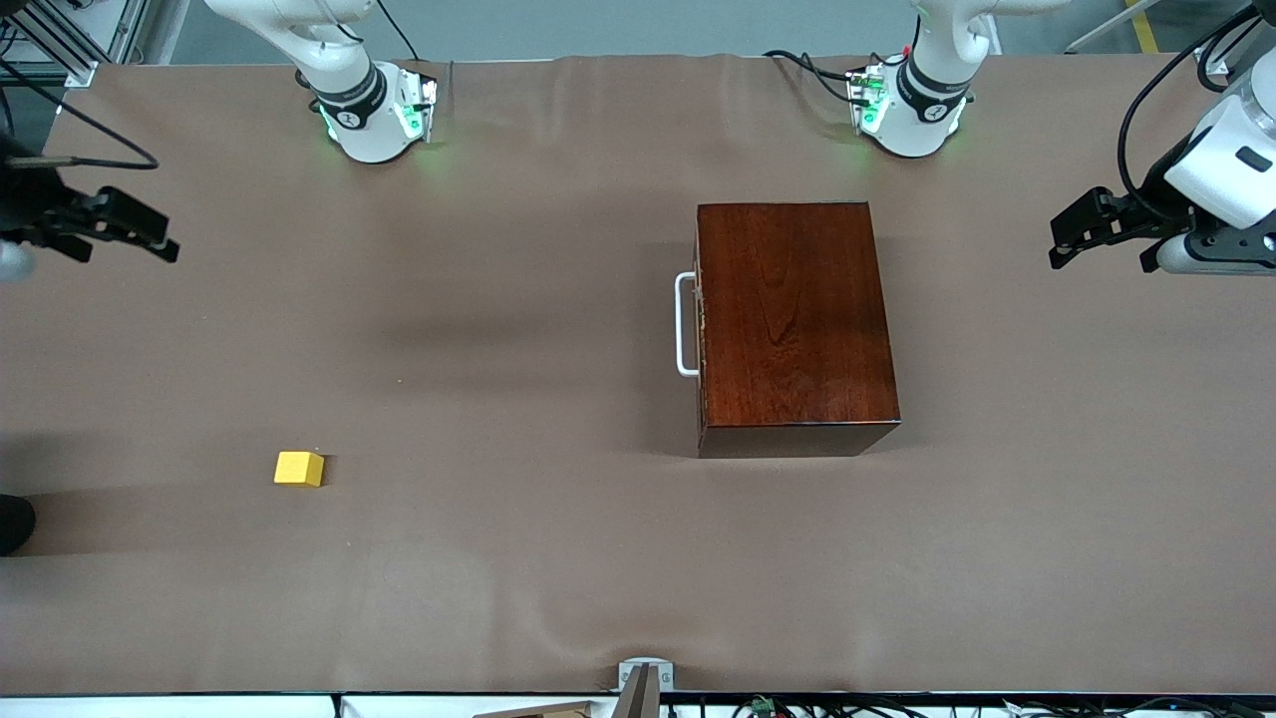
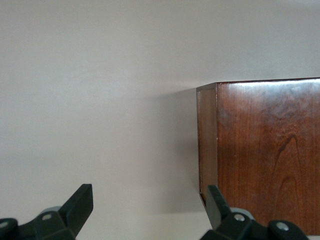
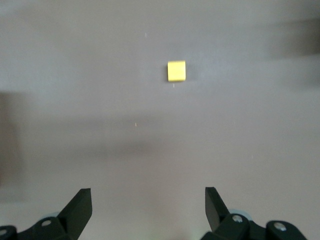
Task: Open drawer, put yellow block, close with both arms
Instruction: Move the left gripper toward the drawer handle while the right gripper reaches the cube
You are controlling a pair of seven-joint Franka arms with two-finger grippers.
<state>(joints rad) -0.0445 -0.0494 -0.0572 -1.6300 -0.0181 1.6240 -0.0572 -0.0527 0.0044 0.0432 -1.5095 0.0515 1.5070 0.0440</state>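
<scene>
Brown cloth-covered table [image 1: 518, 578] fills the front view, slight wrinkles along the near edge, a small grey clamp [image 1: 644, 678] at 6 o'clock on that edge, cables and grey floor past the top edge. Two white arm bases with green lights sit at the top: right arm base [image 1: 371, 110] about 11 o'clock, left arm base [image 1: 909, 105] about 1 o'clock. Right gripper [image 1: 125, 234] hangs in the air at 9 o'clock over the right arm's end of the table, fingers spread wide, holding nothing; right wrist view shows both black fingertips [image 3: 80, 205] apart with bare cloth between. Left gripper [image 1: 1082, 234] up in the air at 3 o'clock over the left arm's end, jaws wide apart and empty, fingertips [image 2: 82, 202] well separated in the left wrist view. Drawer [image 1: 698, 329] fully shut inside the glossy reddish-brown box [image 1: 797, 319], just off table centre toward 2 o'clock, white U handle [image 1: 684, 324] facing the right arm's end. Yellow block [image 1: 299, 468], small plain cube, lies flat on the cloth at 8 o'clock, well apart from the box, nearer the front camera than it, untouched
</scene>
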